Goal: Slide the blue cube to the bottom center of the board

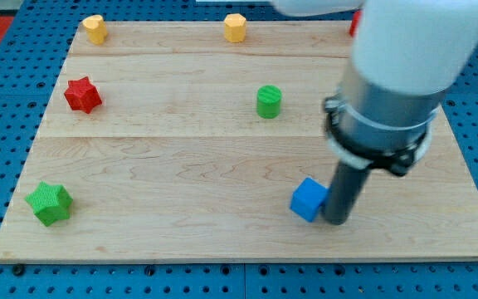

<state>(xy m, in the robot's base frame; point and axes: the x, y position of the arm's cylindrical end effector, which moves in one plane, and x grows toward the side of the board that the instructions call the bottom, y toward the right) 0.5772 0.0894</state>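
The blue cube (pixel 308 199) lies on the wooden board (pixel 181 166) toward the view's bottom, right of the middle. My tip (pixel 335 221) is on the board just to the cube's right, touching or nearly touching its right face. The arm's grey and white body (pixel 397 83) rises above it toward the view's top right.
A green cylinder (pixel 268 101) stands above the cube. A red star (pixel 82 95) is at the left, a green star (pixel 50 203) at the bottom left. Two yellow blocks, one (pixel 95 28) at the top left and another (pixel 236 26) at top centre. A red sliver (pixel 354 22) shows by the arm.
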